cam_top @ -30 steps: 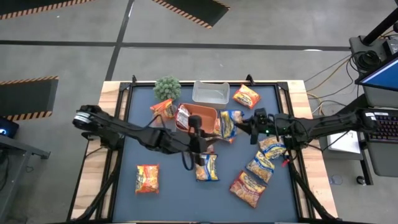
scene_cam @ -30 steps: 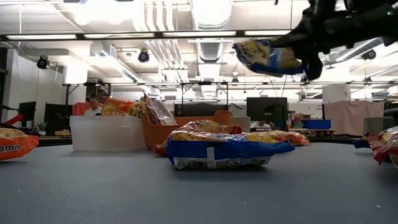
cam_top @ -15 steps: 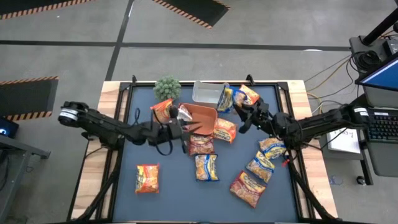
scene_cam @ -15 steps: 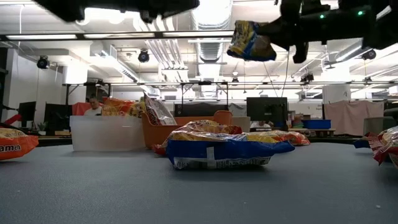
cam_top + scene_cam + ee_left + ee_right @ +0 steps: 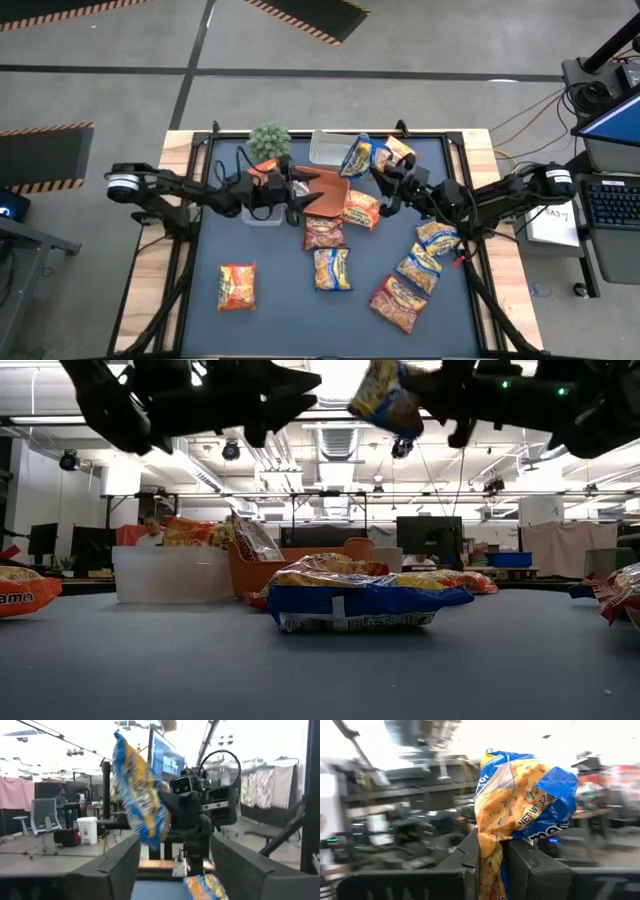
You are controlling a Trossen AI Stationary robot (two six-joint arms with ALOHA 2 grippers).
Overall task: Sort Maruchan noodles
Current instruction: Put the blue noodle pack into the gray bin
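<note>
**Blue-and-yellow packet carried toward the tub; left jaws now apart**

Right gripper is clamped on 1 blue-and-yellow packet, held high above the table; since 1 s ago it has moved from beside the orange tray to the edge of the clear tub. Left gripper has pulled back from table centre to the tray's left side, fingers now spread with nothing between them. Some remaining packets lie on the table.
</note>
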